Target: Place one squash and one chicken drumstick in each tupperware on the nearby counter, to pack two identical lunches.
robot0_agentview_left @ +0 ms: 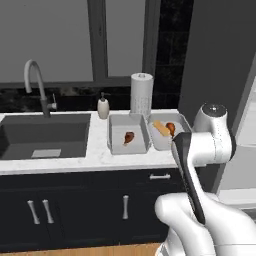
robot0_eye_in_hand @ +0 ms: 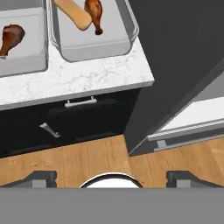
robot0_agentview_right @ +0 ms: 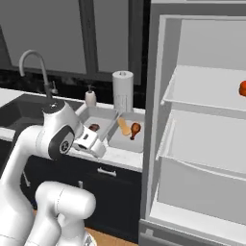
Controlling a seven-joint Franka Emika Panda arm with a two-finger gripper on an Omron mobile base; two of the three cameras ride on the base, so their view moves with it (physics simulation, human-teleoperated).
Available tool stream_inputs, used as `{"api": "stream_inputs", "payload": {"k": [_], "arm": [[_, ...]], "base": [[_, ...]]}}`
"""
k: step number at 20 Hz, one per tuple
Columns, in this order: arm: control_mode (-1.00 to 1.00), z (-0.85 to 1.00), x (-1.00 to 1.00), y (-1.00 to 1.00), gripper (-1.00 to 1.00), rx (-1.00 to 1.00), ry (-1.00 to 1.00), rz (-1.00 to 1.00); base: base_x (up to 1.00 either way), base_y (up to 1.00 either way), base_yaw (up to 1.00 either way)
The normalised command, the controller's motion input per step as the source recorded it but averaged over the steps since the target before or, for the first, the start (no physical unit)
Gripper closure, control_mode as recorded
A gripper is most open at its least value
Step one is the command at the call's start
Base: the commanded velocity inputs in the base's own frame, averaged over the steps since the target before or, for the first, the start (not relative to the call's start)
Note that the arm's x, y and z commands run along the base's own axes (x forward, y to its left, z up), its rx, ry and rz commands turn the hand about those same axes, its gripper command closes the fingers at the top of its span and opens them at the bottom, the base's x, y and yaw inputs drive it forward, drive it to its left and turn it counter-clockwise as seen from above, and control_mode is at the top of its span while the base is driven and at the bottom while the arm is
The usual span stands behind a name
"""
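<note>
The white arm (robot0_agentview_left: 210,145) comes up from the lower right of the left base view and folds at a big elbow joint near the right-middle, with a dark strip down its forearm. In the hand view the hand (robot0_eye_in_hand: 112,178) has its two dark fingertips (robot0_eye_in_hand: 40,178) sitting far apart along the bottom edge, nothing between them.

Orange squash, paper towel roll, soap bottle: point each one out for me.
orange squash (robot0_agentview_right: 243,88), right base view, its visible left side at the picture edge, on a fridge shelf.
paper towel roll (robot0_agentview_left: 141,93), left base view, mid-height of the roll.
soap bottle (robot0_agentview_left: 103,108), left base view, its body.
</note>
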Motion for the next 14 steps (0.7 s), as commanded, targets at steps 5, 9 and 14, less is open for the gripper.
{"api": "stream_inputs", "payload": {"k": [5,9,14], "arm": [[1.00,0.00,0.00,0.00,-1.00,0.00,0.00,0.00],[1.00,0.00,0.00,0.00,-1.00,0.00,0.00,0.00],[1.00,0.00,0.00,0.00,-1.00,0.00,0.00,0.00]], "base": [[-0.47,-1.00,-0.07],[0.00,-1.00,-0.01],[0.08,-0.98,0.00]]}}
